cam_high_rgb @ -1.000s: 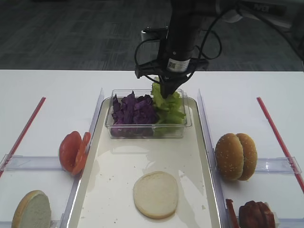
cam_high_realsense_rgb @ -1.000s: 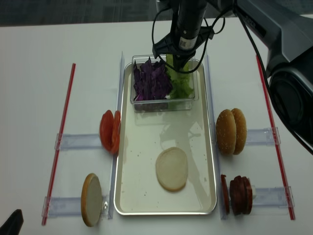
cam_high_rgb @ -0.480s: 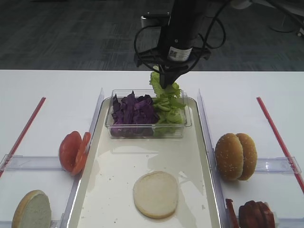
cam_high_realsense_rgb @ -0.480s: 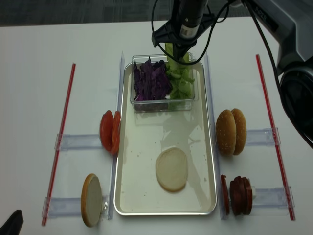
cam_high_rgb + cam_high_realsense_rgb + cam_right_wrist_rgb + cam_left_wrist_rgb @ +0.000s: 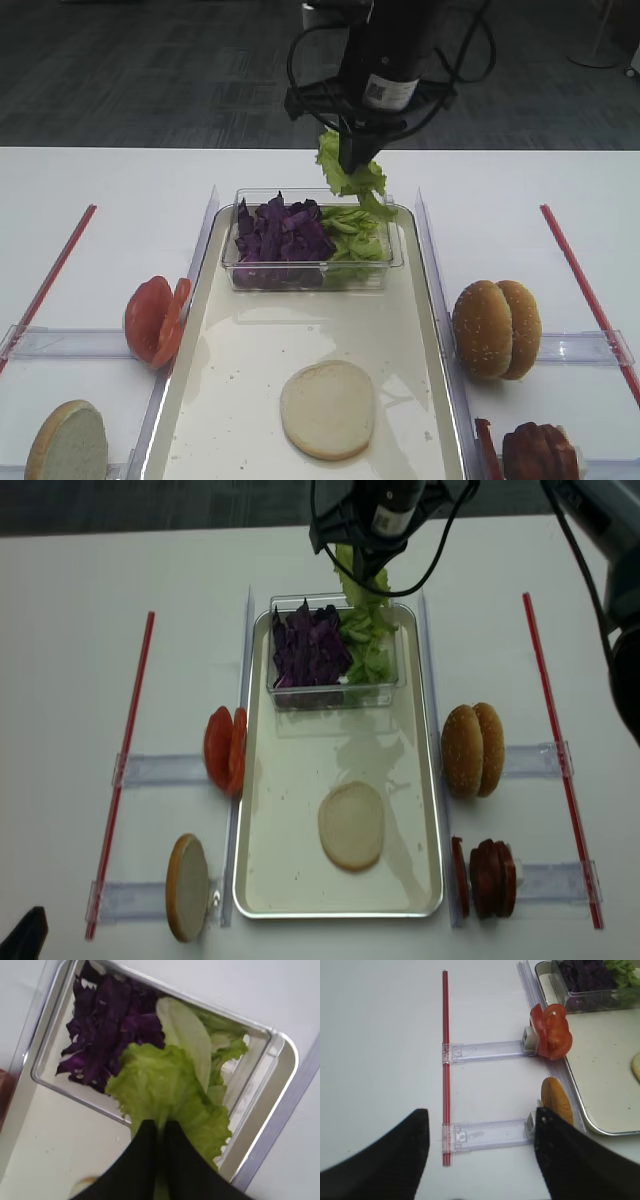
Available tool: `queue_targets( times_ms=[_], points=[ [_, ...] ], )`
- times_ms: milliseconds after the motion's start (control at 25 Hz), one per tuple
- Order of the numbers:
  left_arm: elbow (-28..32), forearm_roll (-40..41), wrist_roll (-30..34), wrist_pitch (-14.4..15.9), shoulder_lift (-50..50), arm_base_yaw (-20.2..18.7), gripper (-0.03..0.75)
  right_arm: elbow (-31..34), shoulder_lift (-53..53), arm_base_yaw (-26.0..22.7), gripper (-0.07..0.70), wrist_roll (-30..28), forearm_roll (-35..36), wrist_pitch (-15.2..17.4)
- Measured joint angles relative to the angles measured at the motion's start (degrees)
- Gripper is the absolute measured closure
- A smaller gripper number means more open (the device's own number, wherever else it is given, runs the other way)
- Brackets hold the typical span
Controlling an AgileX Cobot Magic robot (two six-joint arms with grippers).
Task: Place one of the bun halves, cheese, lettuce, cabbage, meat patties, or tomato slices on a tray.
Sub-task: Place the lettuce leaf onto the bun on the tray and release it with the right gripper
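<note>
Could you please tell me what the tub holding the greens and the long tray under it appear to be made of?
The tub looks like clear, glossy plastic: the purple cabbage and lettuce show straight through its thin walls. The tray seems to be metal with a silvery, shiny raised rim and a smooth cream-white floor that reflects light; whether that floor is coated or bare cannot be told.

the stem of the crinkly light green lettuce leaf point(image 5: 165, 1092) is hidden between the closed black fingers point(image 5: 145, 1160) of the right gripper point(image 5: 160, 1132). the dark reddish-brown glossy meat patties point(image 5: 538, 452) and the golden-brown bun half standing on edge point(image 5: 66, 441) are cut by the bottom edge. the left gripper's dark fingers point(image 5: 395, 1160) are out of frame.
</note>
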Motion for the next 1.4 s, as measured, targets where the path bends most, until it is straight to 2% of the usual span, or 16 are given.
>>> queue_targets(
  times_ms=[280, 560, 720, 840, 1080, 1200, 1400],
  points=[
    [0.0, 0.0, 0.0, 0.0, 0.0, 0.0, 0.283, 12.1, -6.8, 0.0, 0.558, -1.8, 0.8, 0.0],
    [0.0, 0.0, 0.0, 0.0, 0.0, 0.0, 0.283, 27.0, -16.2, 0.3, 0.558, -2.2, 1.0, -4.3],
    [0.0, 0.0, 0.0, 0.0, 0.0, 0.0, 0.283, 33.7, -20.0, 2.7, 0.558, -2.3, 0.8, -7.3],
    [0.0, 0.0, 0.0, 0.0, 0.0, 0.0, 0.283, 36.8, -21.1, 5.3, 0.558, -2.3, 0.9, -8.7],
    [0.0, 0.0, 0.0, 0.0, 0.0, 0.0, 0.283, 41.4, -21.1, 12.0, 0.558, -0.7, 1.0, -14.4],
    [0.0, 0.0, 0.0, 0.0, 0.0, 0.0, 0.283, 42.8, -21.1, 13.5, 0.558, 0.1, 0.9, -16.9],
    [0.0, 0.0, 0.0, 0.0, 0.0, 0.0, 0.283, 44.3, -21.1, 13.6, 0.558, 0.6, 0.9, -18.2]
  ],
)
